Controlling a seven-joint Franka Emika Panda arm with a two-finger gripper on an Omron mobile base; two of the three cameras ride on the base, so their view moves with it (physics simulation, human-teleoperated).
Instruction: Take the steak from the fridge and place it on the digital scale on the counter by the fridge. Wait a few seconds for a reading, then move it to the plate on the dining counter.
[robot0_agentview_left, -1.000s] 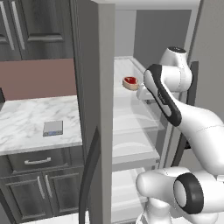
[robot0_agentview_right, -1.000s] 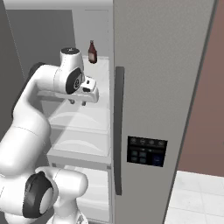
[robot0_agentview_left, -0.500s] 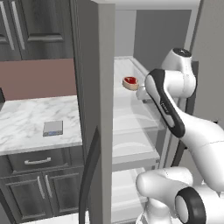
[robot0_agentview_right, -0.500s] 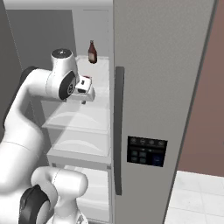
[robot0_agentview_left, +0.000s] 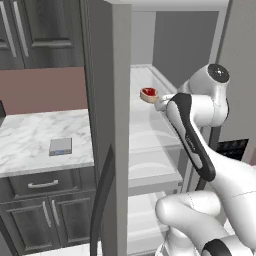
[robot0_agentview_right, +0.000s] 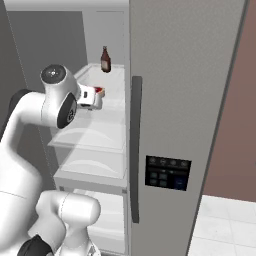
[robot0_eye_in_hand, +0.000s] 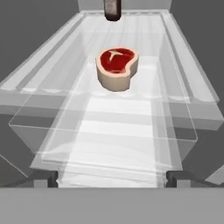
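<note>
The steak (robot0_eye_in_hand: 117, 68), red with a tan rim, lies on a glass shelf inside the open fridge (robot0_agentview_right: 185, 75). It also shows as a small slab (robot0_agentview_left: 148, 94) in the left base view and just past the hand (robot0_agentview_right: 100, 91) in the right base view. My gripper (robot0_eye_in_hand: 111, 179) is open and points at the steak from a short way in front of it, its fingertips (robot0_eye_in_hand: 41, 178) wide apart and holding nothing. The hand (robot0_agentview_right: 95, 100) hovers at shelf height. The digital scale (robot0_agentview_left: 60, 146) lies bare on the counter (robot0_agentview_left: 25, 140) left of the fridge.
A dark bottle (robot0_agentview_right: 105, 60) stands at the back of the same shelf, behind the steak (robot0_eye_in_hand: 112, 9). The open fridge door (robot0_agentview_left: 107, 125) stands between the shelves and the counter. More white shelves (robot0_agentview_left: 150, 170) lie below.
The arm has drawn back, tilting the hand from pointing down to pointing in at the steak. The steak has not moved.
</note>
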